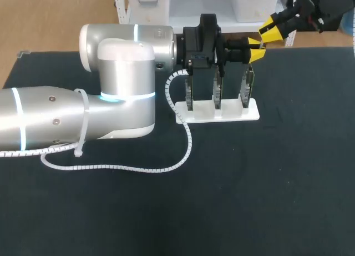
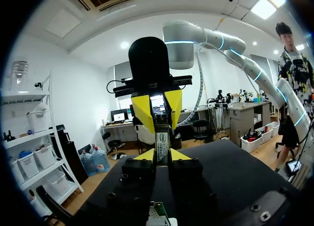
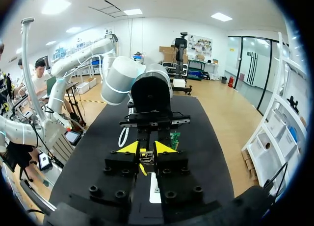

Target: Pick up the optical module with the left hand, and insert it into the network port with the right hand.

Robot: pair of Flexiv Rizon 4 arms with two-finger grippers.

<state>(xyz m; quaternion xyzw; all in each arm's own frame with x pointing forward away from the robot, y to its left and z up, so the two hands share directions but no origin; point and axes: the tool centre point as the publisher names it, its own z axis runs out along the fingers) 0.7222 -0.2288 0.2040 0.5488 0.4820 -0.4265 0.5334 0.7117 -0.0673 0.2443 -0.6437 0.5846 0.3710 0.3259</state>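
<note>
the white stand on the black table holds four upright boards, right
Not quite. The white stand on the black table holds three upright boards, not four. The head view shows them side by side.

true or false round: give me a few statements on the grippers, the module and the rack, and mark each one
1. The left gripper is shut on the optical module. True.
2. The module is plugged into a board on the rack. False: it is in the left gripper, in no port.
3. The white rack holds three upright boards. True.
4. The right gripper hangs over the table's near edge. False: it is by the far edge, facing the left gripper.
5. A white coiled cable lies on the table. True.
</note>
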